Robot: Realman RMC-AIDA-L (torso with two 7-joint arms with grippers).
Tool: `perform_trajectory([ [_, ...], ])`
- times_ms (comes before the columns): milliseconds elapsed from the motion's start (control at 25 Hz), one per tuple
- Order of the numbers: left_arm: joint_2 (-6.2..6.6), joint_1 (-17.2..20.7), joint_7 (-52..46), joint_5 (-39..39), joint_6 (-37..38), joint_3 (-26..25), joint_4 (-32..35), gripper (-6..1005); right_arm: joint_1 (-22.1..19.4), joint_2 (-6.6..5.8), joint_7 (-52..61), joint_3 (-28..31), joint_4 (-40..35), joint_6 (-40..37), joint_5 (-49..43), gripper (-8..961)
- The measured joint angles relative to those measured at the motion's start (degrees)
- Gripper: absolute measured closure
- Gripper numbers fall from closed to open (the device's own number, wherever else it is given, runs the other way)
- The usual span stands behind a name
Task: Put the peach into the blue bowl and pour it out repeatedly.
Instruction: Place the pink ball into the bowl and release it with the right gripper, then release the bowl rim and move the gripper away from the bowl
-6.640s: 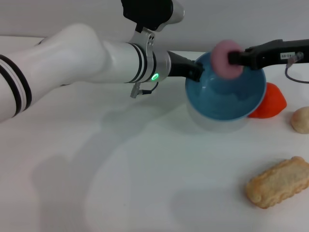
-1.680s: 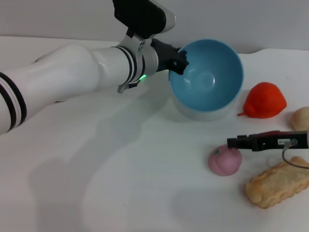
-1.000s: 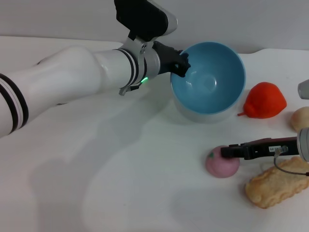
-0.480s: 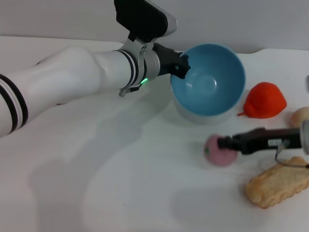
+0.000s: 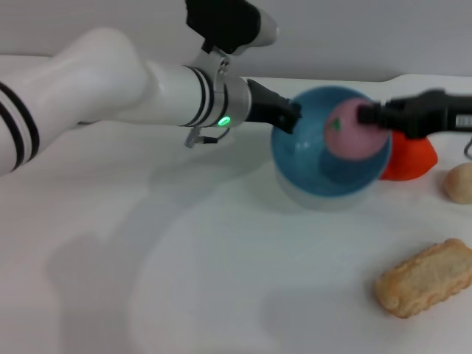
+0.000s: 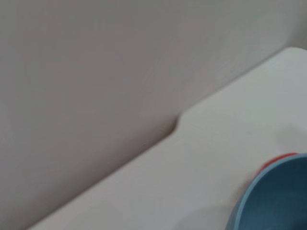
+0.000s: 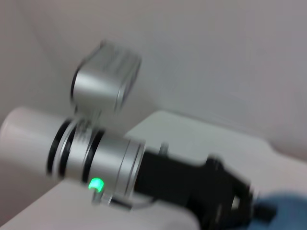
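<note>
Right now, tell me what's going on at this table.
The right gripper holds the peach over the blue bowl, not yet released. The left gripper grips the bowl's rim, holding it tilted. A red fruit, a beige ball and a biscuit-like piece lie nearby.

No text, label, brand or number can be read anywhere; the white patch on the right gripper [image 5: 366, 116] near the blue bowl [image 5: 306, 166] carries marks (too blurred to make out)
</note>
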Motion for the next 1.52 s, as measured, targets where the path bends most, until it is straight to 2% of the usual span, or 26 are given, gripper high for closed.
perform_trajectory([
  [320, -0.5, -3.06, -12.3, 9.51, 5.3, 0.4, 0.43, 999, 1.92, -0.6, 1.96, 0.05, 2.6, 3.89, -4.87, 895],
  [520, -0.71, -3.64, -12.95, 10.23, 4.96, 0.62, 0.62, 999, 2.65, -0.44, 1.53, -0.18, 6.23, 5.57, -6.2, 864],
  [800, -0.7, -3.29, -12.98, 10.29, 4.79, 0.62, 0.62, 1000, 2.67, -0.19, 0.05, -0.84, 7.69, 8.43, -7.14, 821],
  [1000, -0.65, -3.32, -13.01, 10.31, 4.87, 0.61, 0.34, 1000, 2.48, -0.22, 0.03, -0.71, 7.26, 8.92, -7.11, 602],
  [1160, -0.54, -3.75, -13.02, 10.38, 5.96, 0.58, 0.3, 1000, 1.15, -0.22, 0.03, 0.16, 5.48, 10.02, -5.79, 541],
  [1240, -0.54, -4.19, -13.04, 11.03, 7.12, 0.53, 0.3, 1000, -1.35, -0.12, 0.0, 0.99, 3.45, 11.47, -2.83, 510],
  [1440, -0.61, -6.23, -15.75, 15.82, 11.38, 0.07, -0.02, 1001, -3.77, 0.1, -1.71, 4.39, 3.64, 12.25, 1.09, 434],
  [1520, -0.61, -6.5, -16.72, 16.37, 12.78, 0.04, 0.09, 1001, -4.4, 0.1, -2.43, 4.87, 4.33, 12.53, 1.9, 434],
])
